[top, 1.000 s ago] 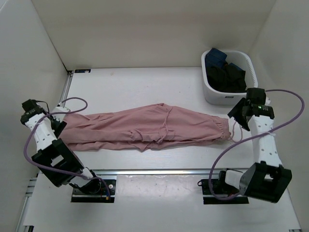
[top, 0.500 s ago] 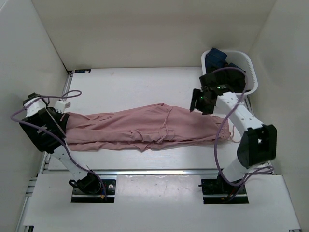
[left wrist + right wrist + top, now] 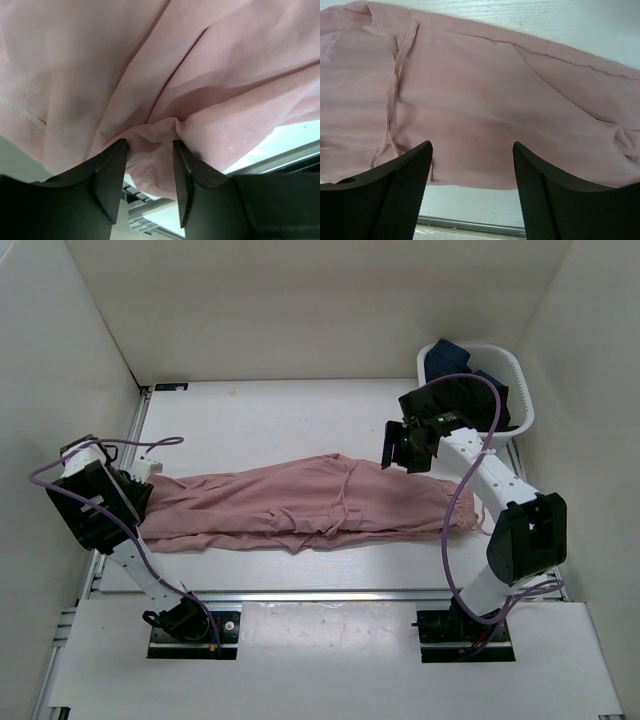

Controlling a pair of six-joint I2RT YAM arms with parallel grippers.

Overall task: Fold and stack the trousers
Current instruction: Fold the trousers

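The dusty-pink trousers (image 3: 300,505) lie stretched left to right across the white table. My left gripper (image 3: 140,487) is at their left end. In the left wrist view its fingers (image 3: 150,145) stand part open around a bunched fold of the pink fabric (image 3: 200,75), and creases run out from that fold. My right gripper (image 3: 402,447) hovers over the right part of the trousers, open and empty. In the right wrist view its jaws (image 3: 472,147) stand wide apart above flat pink fabric (image 3: 495,100), with a thin cord (image 3: 395,85) lying on it.
A white basket (image 3: 522,390) with dark navy and black clothes (image 3: 490,385) stands at the back right, just behind my right arm. A metal rail (image 3: 320,593) runs along the table's near edge. White walls close in left, back and right.
My right arm has swung from the trousers' right end up and left over the fabric. My left arm has shifted a little right along the left end of the trousers.
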